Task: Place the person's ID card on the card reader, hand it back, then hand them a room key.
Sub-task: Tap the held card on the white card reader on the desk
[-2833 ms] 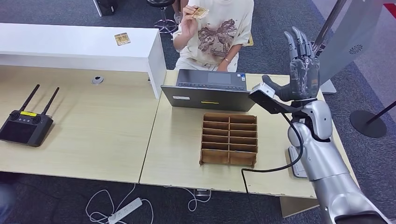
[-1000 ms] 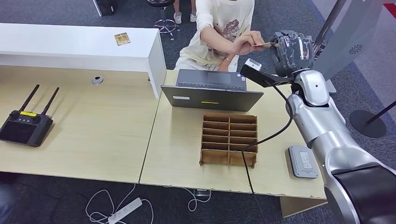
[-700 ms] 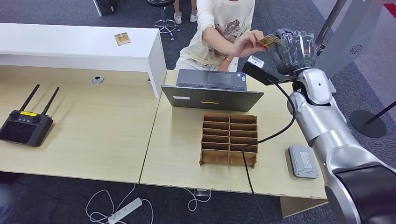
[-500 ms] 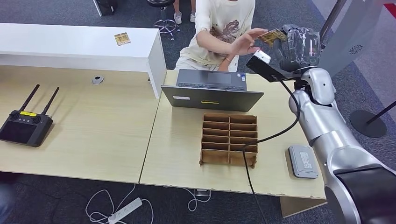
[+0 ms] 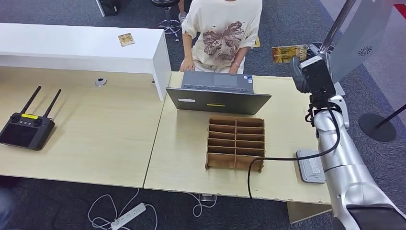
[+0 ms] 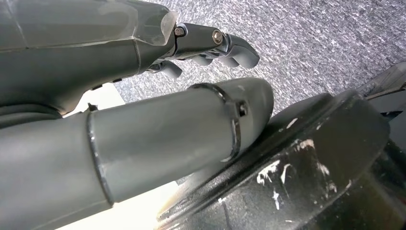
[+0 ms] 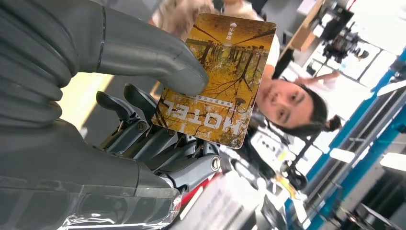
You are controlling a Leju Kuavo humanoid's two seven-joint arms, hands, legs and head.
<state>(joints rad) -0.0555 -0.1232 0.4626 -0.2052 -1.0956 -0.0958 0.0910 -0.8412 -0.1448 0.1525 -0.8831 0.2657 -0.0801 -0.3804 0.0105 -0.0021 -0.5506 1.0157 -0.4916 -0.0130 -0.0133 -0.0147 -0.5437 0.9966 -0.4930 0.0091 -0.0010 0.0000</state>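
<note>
The ID card (image 7: 218, 79), yellow with the word HOTEL printed on it, is pinched between the thumb and the fingers of the right hand (image 7: 119, 115). In the head view the card (image 5: 288, 53) is held up in the air beyond the far right corner of the table (image 5: 182, 143), well apart from the card reader (image 5: 310, 166) near the front right edge. The left hand (image 6: 143, 96) is seen above grey carpet with its fingers curled in and nothing in them. A person (image 5: 222, 33) is sitting behind the laptop (image 5: 218, 93).
</note>
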